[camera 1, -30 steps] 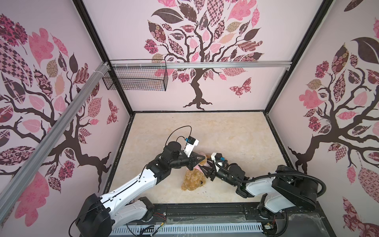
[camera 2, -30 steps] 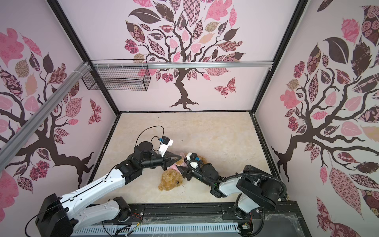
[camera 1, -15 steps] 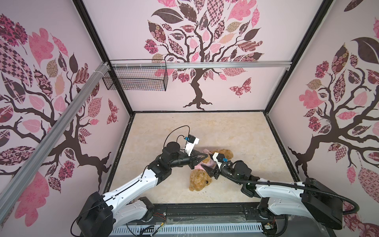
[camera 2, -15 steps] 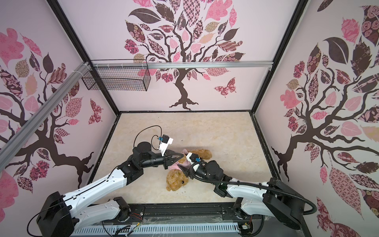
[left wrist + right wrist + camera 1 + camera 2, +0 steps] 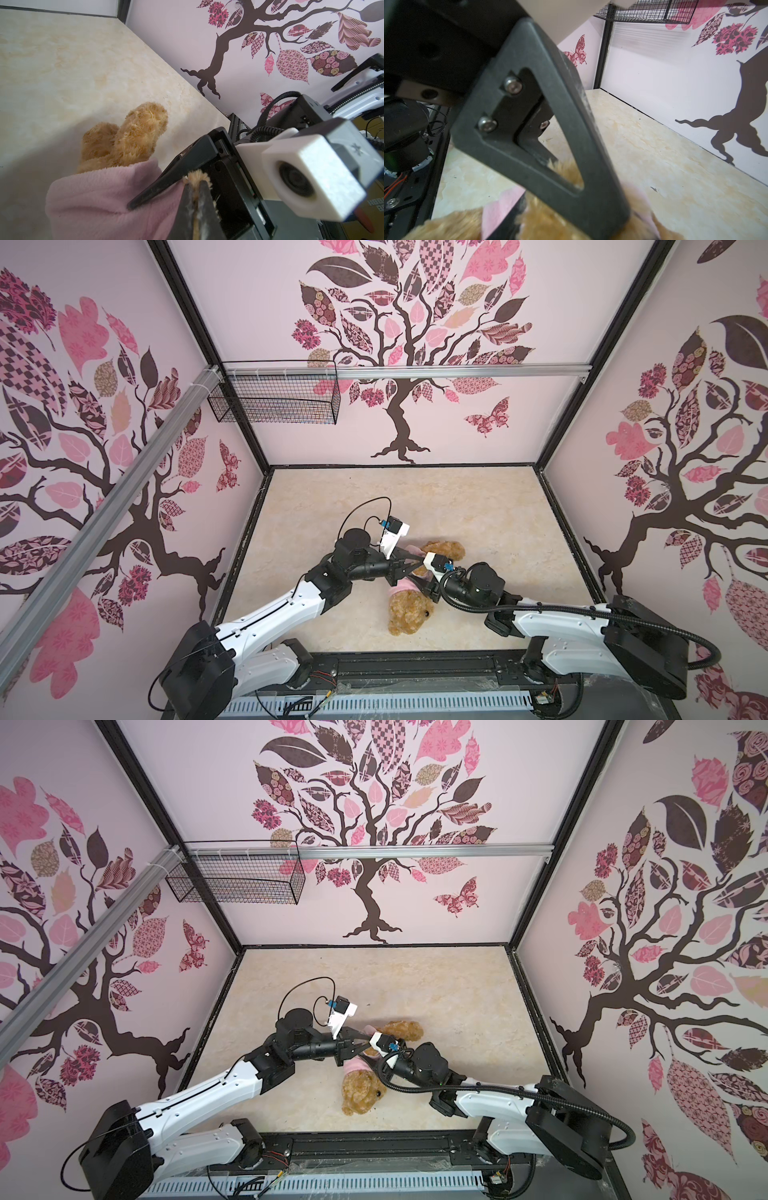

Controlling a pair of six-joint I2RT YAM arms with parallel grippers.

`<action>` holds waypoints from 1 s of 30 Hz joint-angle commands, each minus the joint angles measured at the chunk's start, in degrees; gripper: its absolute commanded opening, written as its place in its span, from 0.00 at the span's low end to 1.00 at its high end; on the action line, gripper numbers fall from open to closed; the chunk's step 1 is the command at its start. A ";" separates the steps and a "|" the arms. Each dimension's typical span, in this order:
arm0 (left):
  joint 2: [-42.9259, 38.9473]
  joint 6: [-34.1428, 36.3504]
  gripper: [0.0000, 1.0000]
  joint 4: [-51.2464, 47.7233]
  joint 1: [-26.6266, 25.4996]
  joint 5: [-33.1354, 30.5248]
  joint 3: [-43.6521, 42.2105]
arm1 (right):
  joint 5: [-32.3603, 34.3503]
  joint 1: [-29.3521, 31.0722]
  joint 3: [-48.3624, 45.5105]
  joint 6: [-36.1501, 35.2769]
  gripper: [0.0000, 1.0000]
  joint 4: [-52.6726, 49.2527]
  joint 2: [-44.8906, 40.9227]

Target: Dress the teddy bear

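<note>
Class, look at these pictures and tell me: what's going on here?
A teddy bear is being dressed as it lies on the table. A pink shirt is already around its body, with head and legs sticking out. The left gripper is shut on a tuft of its fur beside the shirt; the right gripper is at the shirt next to it.

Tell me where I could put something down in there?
Bare: the tabletop between the teddy bear and the back wall, and the strip toward the right wall. Crowded: the front middle, where the left gripper and right gripper meet over the bear.
</note>
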 commanded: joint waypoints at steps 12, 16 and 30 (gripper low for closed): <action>-7.66 -11.17 0.00 13.11 1.50 6.86 2.83 | 9.14 -1.24 -5.76 19.07 0.49 4.65 15.35; -7.56 -10.96 0.00 13.21 1.96 5.96 4.23 | 11.36 -0.04 -4.95 18.62 0.56 1.02 16.14; 1.37 -13.73 0.00 15.93 2.14 -9.56 -3.55 | 10.42 -0.41 -0.56 15.75 0.77 -9.64 2.26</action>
